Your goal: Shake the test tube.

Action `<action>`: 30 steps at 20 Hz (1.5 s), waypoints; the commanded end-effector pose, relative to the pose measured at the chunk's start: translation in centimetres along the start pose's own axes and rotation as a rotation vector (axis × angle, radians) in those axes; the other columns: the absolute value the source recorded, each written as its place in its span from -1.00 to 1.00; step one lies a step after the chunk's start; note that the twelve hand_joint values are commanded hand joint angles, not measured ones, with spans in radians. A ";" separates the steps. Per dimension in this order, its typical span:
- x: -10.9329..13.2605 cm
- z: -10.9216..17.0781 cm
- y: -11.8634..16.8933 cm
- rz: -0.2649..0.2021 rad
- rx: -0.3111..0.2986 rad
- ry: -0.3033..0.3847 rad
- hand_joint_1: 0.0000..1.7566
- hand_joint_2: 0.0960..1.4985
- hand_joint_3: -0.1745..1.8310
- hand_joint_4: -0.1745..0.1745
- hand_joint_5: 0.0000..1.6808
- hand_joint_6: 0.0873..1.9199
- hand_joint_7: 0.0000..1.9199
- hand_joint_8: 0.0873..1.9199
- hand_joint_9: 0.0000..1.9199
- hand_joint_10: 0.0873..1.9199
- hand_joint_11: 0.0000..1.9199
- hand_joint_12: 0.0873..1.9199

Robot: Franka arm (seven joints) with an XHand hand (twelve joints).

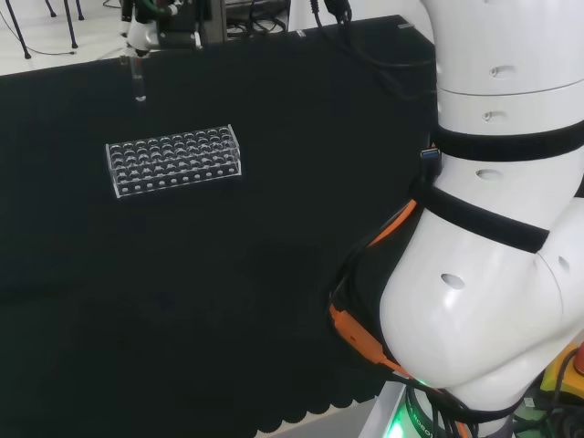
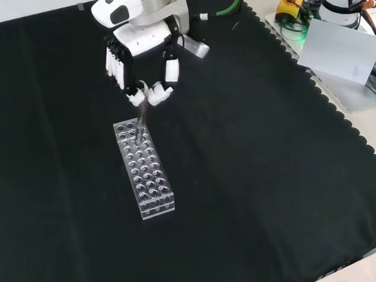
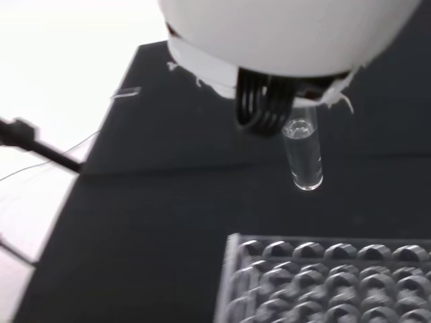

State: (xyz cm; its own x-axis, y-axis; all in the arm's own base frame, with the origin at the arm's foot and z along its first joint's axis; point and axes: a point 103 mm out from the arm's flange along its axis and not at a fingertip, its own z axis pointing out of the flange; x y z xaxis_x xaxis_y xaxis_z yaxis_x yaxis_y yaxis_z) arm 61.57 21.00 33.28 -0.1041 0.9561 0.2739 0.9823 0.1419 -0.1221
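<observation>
Black and white hand (image 2: 139,50) near the top of the front view, a little left of the middle, fingers pointing down. Fingertips (image 2: 154,92) curled in and pinched on the top of a clear glass test tube (image 2: 140,119). Tube hanging upright from the fingertips, its lower end high in the air, seen against the far end of the clear plastic rack (image 2: 144,169). In the wrist view, round bottom of the tube (image 3: 302,153) plainly up in the air, clear of the rack (image 3: 323,279) and its rows of holes. Cannot tell if anything is inside the tube.

In the head view, hand (image 1: 146,32) at the upper left of the frame, tube (image 1: 138,80) hanging straight down from it, above the rack (image 1: 175,161) in the picture. Rack lying flat on the black cloth of the worktop (image 2: 269,185), left of the middle in both views. Big white arm links (image 1: 502,228) at the right side of the head view.
</observation>
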 end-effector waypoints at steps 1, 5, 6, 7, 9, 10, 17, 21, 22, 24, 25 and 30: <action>4.8 0.7 -1.6 -0.113 0.079 0.046 0.65 -0.54 0.13 -1.00 0.63 -0.45 0.61 -0.59 0.37 -0.34 0.16 0.24; 2.9 0.6 -2.0 -0.097 0.074 -0.011 0.65 -0.54 0.13 -1.00 0.63 -0.45 0.61 -0.59 0.37 -0.34 0.16 0.24; 2.0 0.6 -2.0 -0.084 0.071 -0.030 0.65 -0.54 0.13 -1.00 0.63 -0.45 0.61 -0.59 0.37 -0.34 0.16 0.24; 0.6 0.5 -2.2 -0.067 0.068 -0.055 0.65 -0.54 0.13 -1.00 0.63 -0.45 0.61 -0.59 0.37 -0.34 0.16 0.24; -2.5 0.1 -2.5 -0.018 0.062 -0.103 0.65 -0.54 0.13 -1.00 0.63 -0.45 0.61 -0.59 0.37 -0.34 0.16 0.24; -4.2 -0.1 -2.7 0.014 0.059 -0.119 0.65 -0.54 0.13 -1.00 0.63 -0.45 0.61 -0.59 0.37 -0.34 0.16 0.24; -16.1 -3.2 -5.2 0.231 0.020 -0.247 0.65 -0.54 0.13 -1.00 0.63 -0.45 0.61 -0.59 0.37 -0.35 0.16 0.25; -18.5 -4.4 -5.8 0.282 0.008 -0.302 0.65 -0.54 0.13 -1.00 0.63 -0.45 0.61 -0.59 0.37 -0.35 0.16 0.25; -18.6 -4.3 -5.9 0.272 0.006 -0.306 0.65 -0.54 0.13 -1.00 0.63 -0.45 0.61 -0.59 0.37 -0.35 0.16 0.25; -19.2 -4.5 -6.2 0.288 -0.014 -0.305 0.65 -0.54 0.13 -1.00 0.63 -0.45 0.61 -0.59 0.37 -0.35 0.16 0.25; -17.6 -4.3 -5.7 0.270 -0.008 -0.297 0.65 -0.54 0.13 -1.00 0.63 -0.45 0.61 -0.59 0.37 -0.35 0.16 0.25; -8.7 -1.8 -2.8 0.155 0.029 -0.185 0.65 -0.54 0.13 -1.00 0.63 -0.45 0.61 -0.59 0.37 -0.35 0.16 0.25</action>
State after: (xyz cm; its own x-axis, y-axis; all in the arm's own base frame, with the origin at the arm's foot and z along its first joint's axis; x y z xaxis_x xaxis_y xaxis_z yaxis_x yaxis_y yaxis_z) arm 58.16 3.58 32.74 0.0962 0.9946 -0.0383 0.9806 -0.1013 -0.1677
